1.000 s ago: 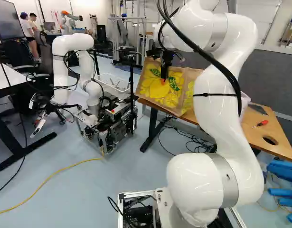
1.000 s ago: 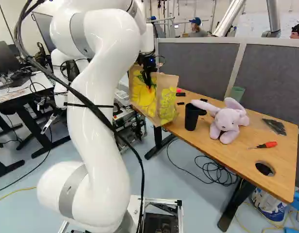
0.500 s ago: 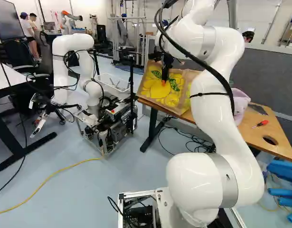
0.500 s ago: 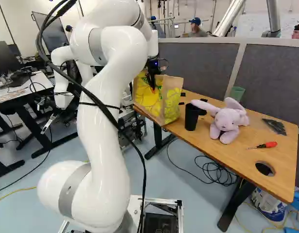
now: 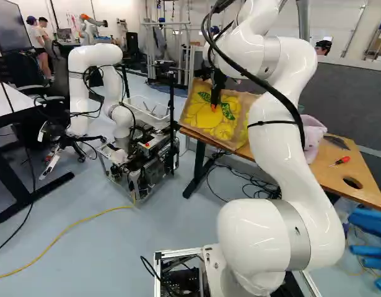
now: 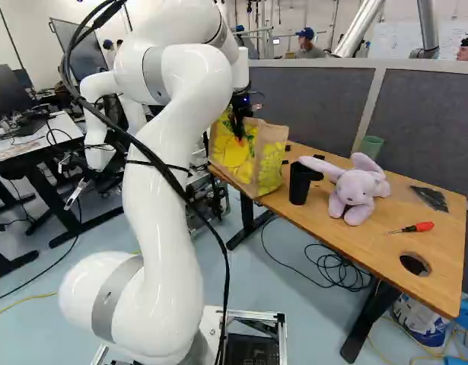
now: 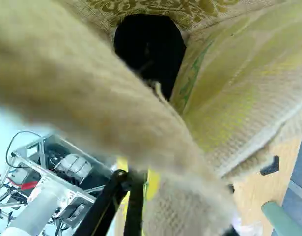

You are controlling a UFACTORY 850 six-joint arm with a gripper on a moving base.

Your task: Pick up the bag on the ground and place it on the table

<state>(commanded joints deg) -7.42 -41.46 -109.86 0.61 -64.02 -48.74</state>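
Pincer tight on bag, its dark int. in wrist vw only

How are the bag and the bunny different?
The bag is brown and yellow, but the bunny is pale purple. The bag is bigger than the bunny. The bag has an open top; the bunny has long, floppy ears. Both look like they're made of cloth.
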